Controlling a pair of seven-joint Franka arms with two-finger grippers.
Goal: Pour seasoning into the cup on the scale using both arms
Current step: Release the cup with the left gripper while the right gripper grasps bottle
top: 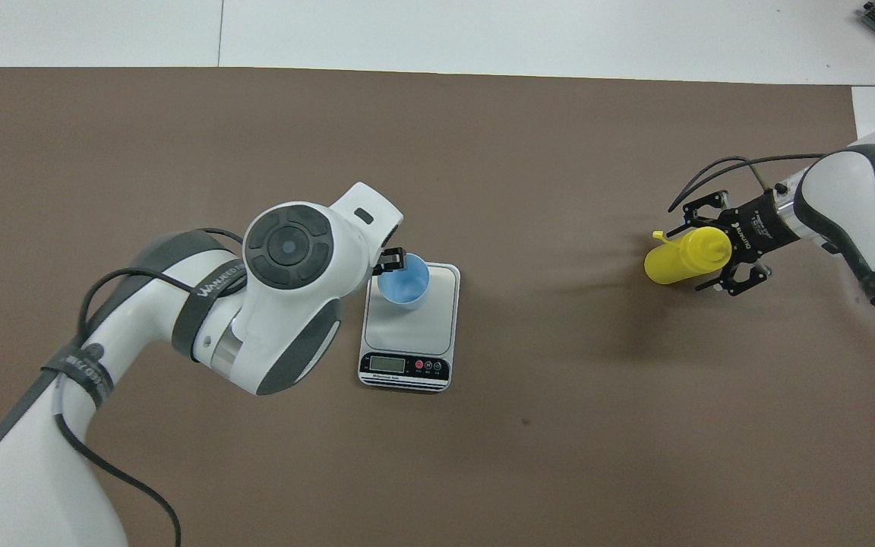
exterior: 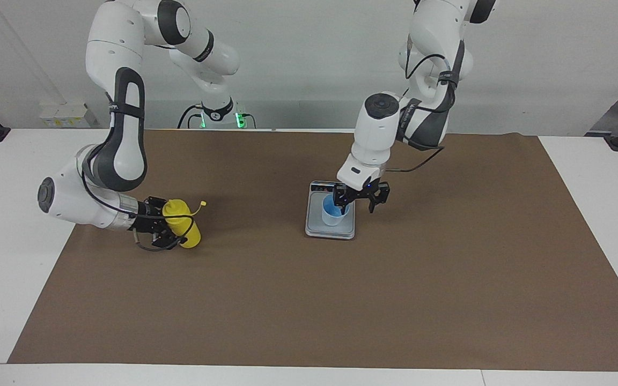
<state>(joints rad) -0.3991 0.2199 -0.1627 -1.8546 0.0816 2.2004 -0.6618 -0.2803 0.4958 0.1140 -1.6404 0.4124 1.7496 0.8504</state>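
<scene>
The light blue cup stands upright on the silver-grey scale, on the part of the plate farther from the robots. My left gripper hovers open just above the scale's edge toward the left arm's end. One fingertip sits by the cup's rim, and the wrist hides the rest from above. The yellow seasoning bottle stands toward the right arm's end. My right gripper is open, low over the table, with a finger on each side of the bottle's upper part.
Brown paper covers most of the table, with white table bare at both ends. The scale's dark display strip faces the robots. The bottle's small tethered cap sticks out from its top.
</scene>
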